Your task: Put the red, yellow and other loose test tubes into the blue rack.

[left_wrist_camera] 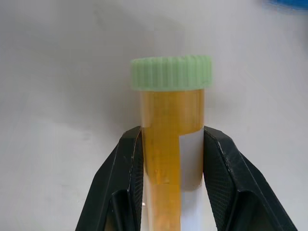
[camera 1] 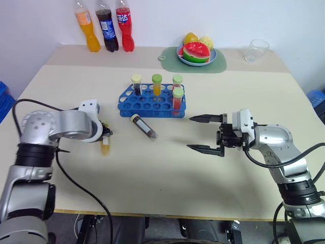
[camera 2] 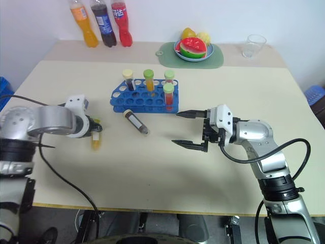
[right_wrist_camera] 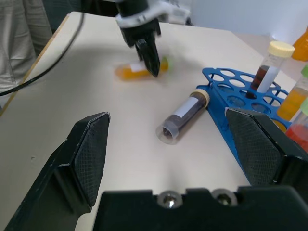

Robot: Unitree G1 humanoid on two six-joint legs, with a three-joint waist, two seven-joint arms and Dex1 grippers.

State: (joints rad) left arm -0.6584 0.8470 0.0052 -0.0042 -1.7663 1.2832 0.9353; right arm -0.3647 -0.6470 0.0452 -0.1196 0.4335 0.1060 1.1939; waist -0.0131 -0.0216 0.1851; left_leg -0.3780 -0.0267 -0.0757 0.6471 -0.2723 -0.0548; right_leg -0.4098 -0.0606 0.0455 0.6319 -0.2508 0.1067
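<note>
A loose test tube (left_wrist_camera: 168,125) with yellow-orange liquid and a pale green cap sits between the black fingers (left_wrist_camera: 127,168) of my left gripper (camera 1: 105,134), which is shut on it low over the table's left side. I cannot tell whether the tube touches the table. A dark brown tube (camera 1: 143,127) with a cream cap lies flat just in front of the blue rack (camera 1: 133,104). Several capped tubes stand in the rack. My right gripper (camera 1: 189,133) hovers open to the right of the brown tube, with nothing between its fingers.
Three soda bottles (camera 1: 105,25) stand at the back left. A green mat (camera 1: 170,56) with a plate of fruit (camera 1: 196,52) lies behind the rack. A clear cup (camera 1: 256,50) stands at the back right.
</note>
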